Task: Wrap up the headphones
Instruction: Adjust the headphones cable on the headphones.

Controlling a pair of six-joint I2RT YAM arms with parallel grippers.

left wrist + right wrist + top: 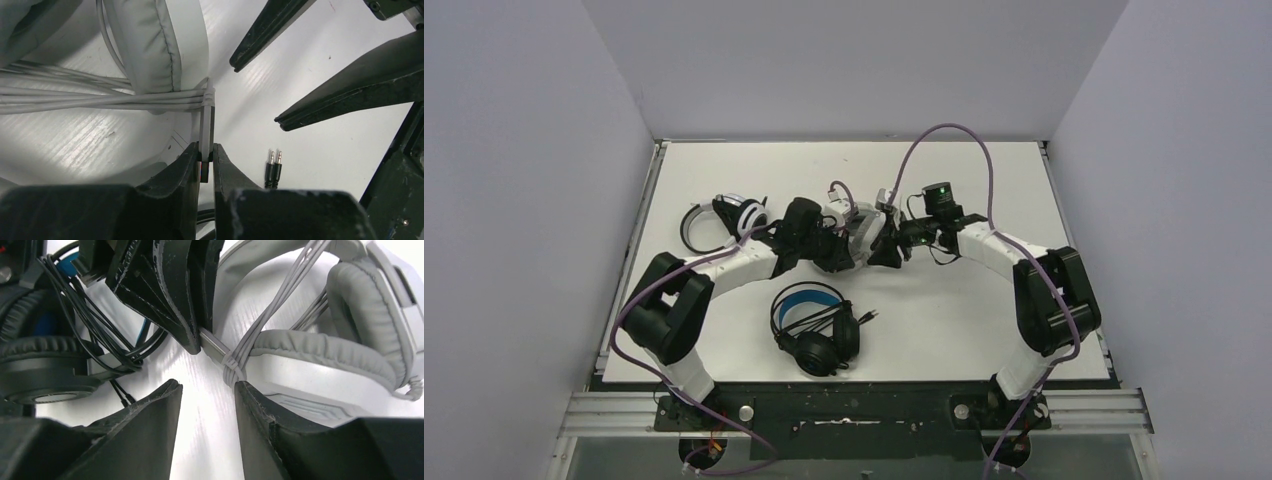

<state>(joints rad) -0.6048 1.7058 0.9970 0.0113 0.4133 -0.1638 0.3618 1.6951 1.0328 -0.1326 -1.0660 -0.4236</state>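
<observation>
Top view, grey headset (857, 222), black headset (816, 325) on its near side, white headset (749, 213) to its left, left wrist view, left gripper (206, 150) pinched on grey plug of its pale cable bundle (100, 97), bundle running crosswise, right wrist view, right gripper (207, 387) agape just beside that plug.

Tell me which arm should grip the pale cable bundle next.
Right, probably: the right gripper has open jaws beside the cable bundle; the left gripper is shut on the cable's plug.
</observation>
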